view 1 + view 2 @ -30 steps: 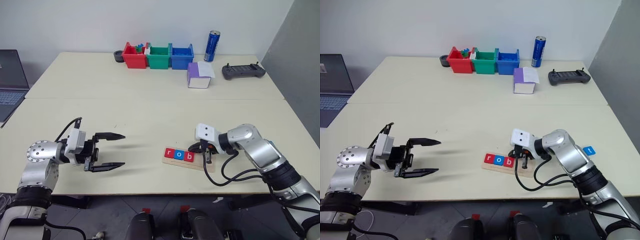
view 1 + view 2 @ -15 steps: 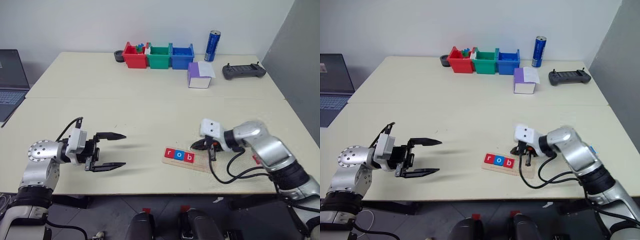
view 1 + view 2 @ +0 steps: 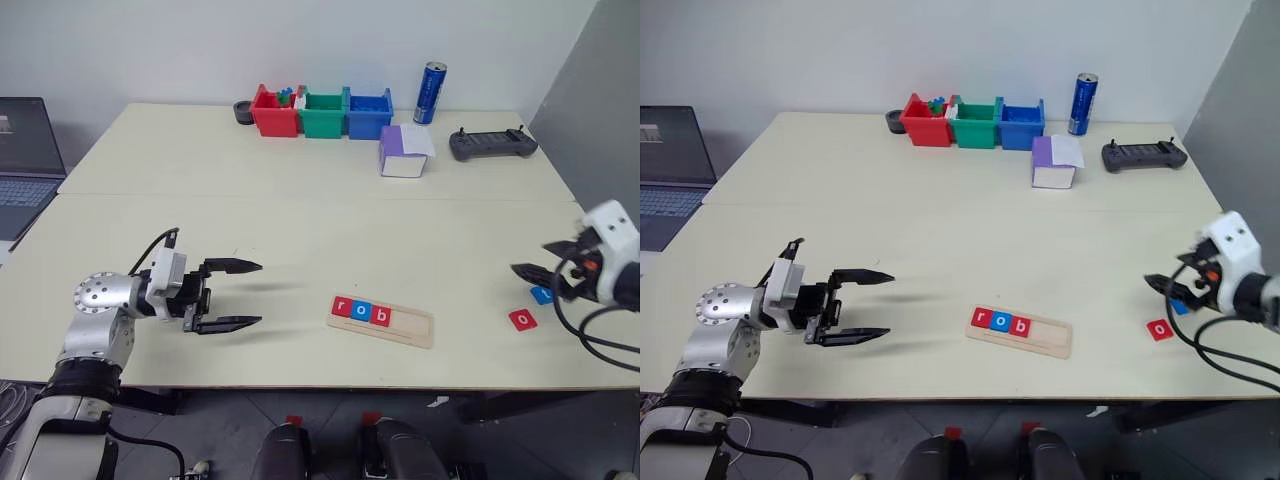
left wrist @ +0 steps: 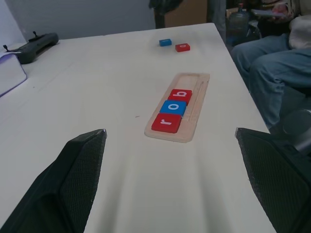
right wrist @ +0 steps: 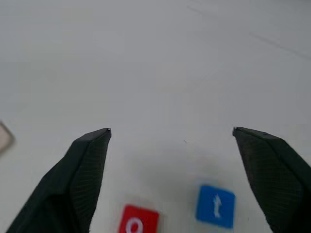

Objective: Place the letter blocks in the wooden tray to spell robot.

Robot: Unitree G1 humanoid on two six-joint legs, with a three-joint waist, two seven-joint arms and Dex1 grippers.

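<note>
Light-wood tray (image 3: 381,319), shallow rimmed strip, on matte cream table (image 3: 300,220): flat square tiles red r (image 3: 342,308), blue o (image 3: 361,312), red b (image 3: 380,315). Loose red o (image 3: 522,320), blue t (image 3: 541,295) beneath right gripper (image 5: 170,133), jaws spread, empty. Left gripper (image 3: 245,295) jaws spread, empty.

We see a pale, matt wooden tray (image 3: 381,321) on a smooth matt cream table (image 3: 300,220). The tiles (image 4: 173,108) look satin, the bins (image 3: 322,112) glossy plastic, the can (image 3: 428,79) shiny metal.
</note>
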